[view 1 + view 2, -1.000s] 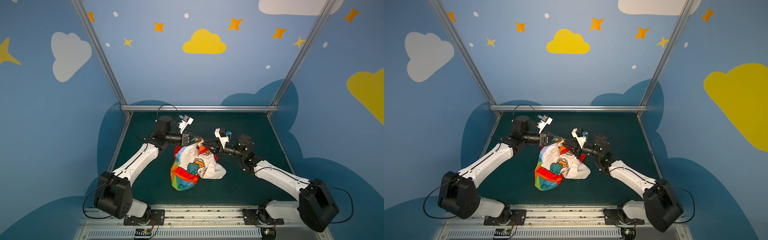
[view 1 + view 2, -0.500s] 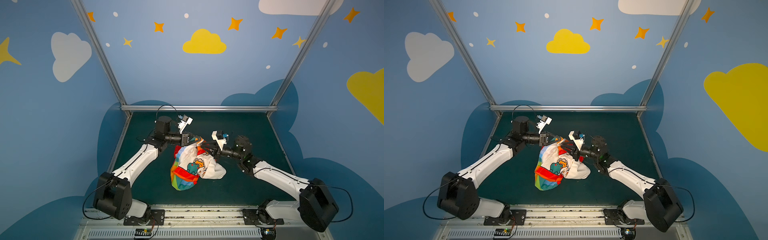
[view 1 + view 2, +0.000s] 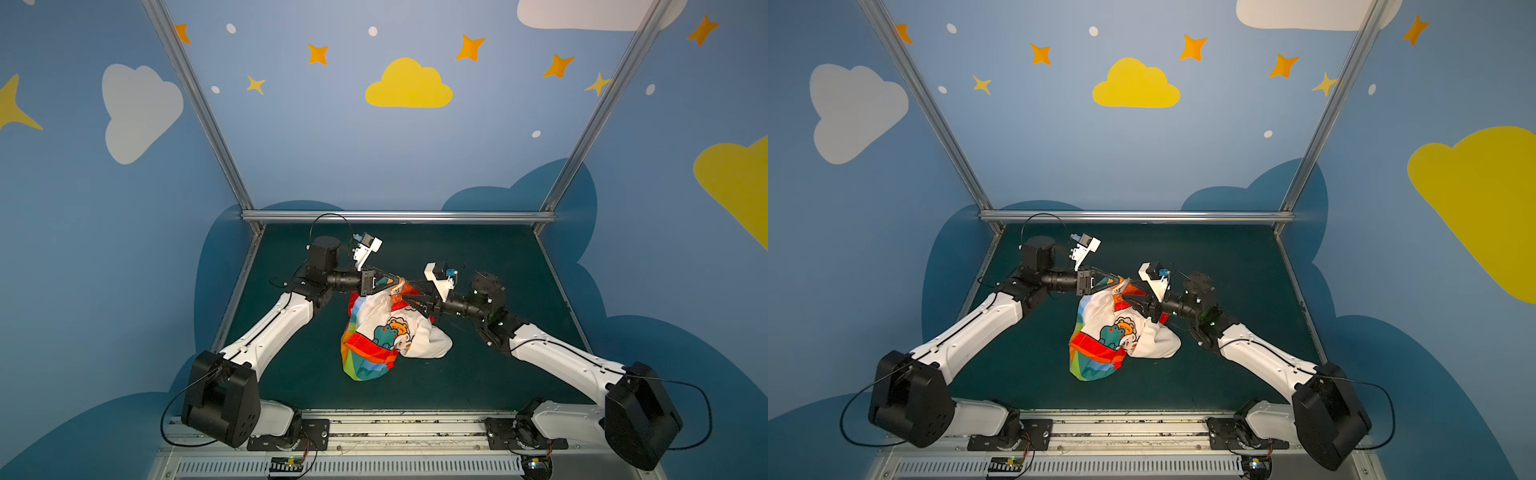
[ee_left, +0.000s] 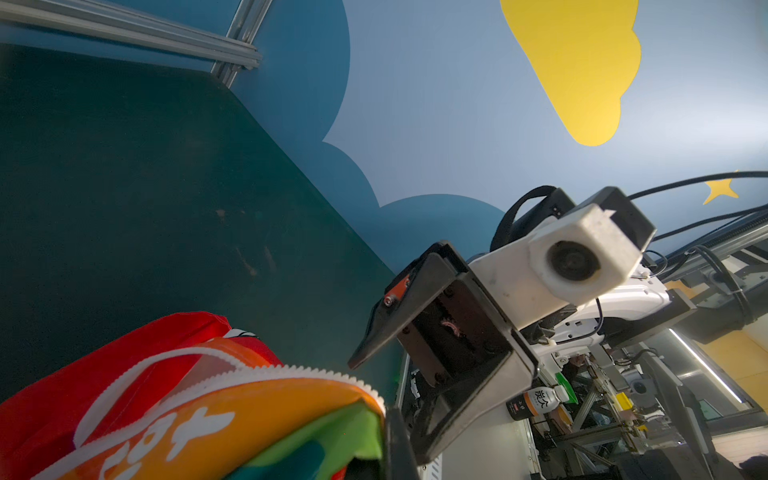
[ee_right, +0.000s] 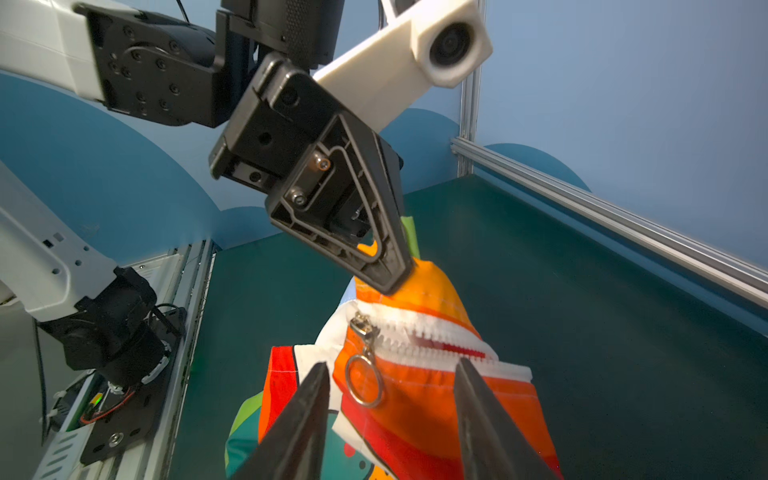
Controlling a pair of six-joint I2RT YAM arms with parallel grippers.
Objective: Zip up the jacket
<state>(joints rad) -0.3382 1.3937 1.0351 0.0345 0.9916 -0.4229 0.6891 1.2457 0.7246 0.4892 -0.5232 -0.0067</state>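
The jacket (image 3: 390,332) hangs near the middle of the bench (image 3: 498,374). Its lower folds rest on the green surface and its upper corner is lifted clear. The left gripper (image 5: 397,276) is clamped on the orange fabric right at the end of the zipper (image 5: 428,336), seemingly to anchor that end and keep the tape taut for the slider. In the right wrist view the slider (image 5: 362,324) sits close to the clamped end, with the ring pull (image 5: 365,384) dangling below it. Beyond the slider the white teeth gape apart, so the zipping looks barely begun. The right gripper (image 5: 390,365) faces the pull with its jaws apart, one finger on either side of the ring, touching nothing visible. It appears placed to close on the ring and draw it away from the anchored end.
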